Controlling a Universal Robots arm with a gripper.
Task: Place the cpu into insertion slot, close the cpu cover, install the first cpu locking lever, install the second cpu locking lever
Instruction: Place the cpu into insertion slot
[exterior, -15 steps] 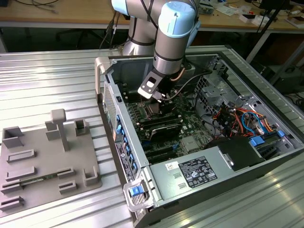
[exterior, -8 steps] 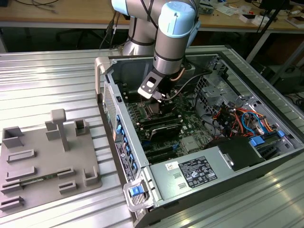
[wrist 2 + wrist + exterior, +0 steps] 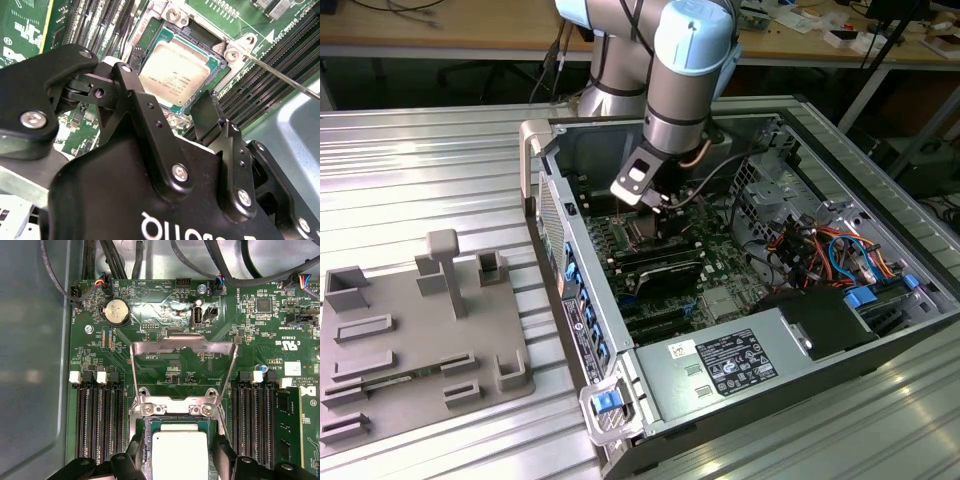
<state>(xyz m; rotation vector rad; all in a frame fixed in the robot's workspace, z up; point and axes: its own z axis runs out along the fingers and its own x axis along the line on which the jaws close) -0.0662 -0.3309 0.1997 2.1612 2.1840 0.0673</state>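
The cpu [image 3: 179,455], a flat square chip with a dull silver top, lies in the insertion slot [image 3: 145,432] on the green motherboard, also seen in the second wrist view as cpu [image 3: 172,75] inside the slot [image 3: 220,62]. My gripper [image 3: 179,452] hangs just above it, open, one black finger [image 3: 135,450] on each side of the chip with gaps between. The cpu cover [image 3: 182,342], a thin silver frame, stands swung back from its hinge. A thin locking lever [image 3: 280,75] sticks out beside the slot. In the exterior view the gripper [image 3: 655,205] reaches into the open computer case.
Long black memory slots [image 3: 102,420] flank the socket on both sides. A coin battery [image 3: 116,311] and black cables [image 3: 115,260] lie beyond the cover. The case wall [image 3: 575,260] rises at the exterior view's left, with a grey fixture plate [image 3: 410,340] outside it.
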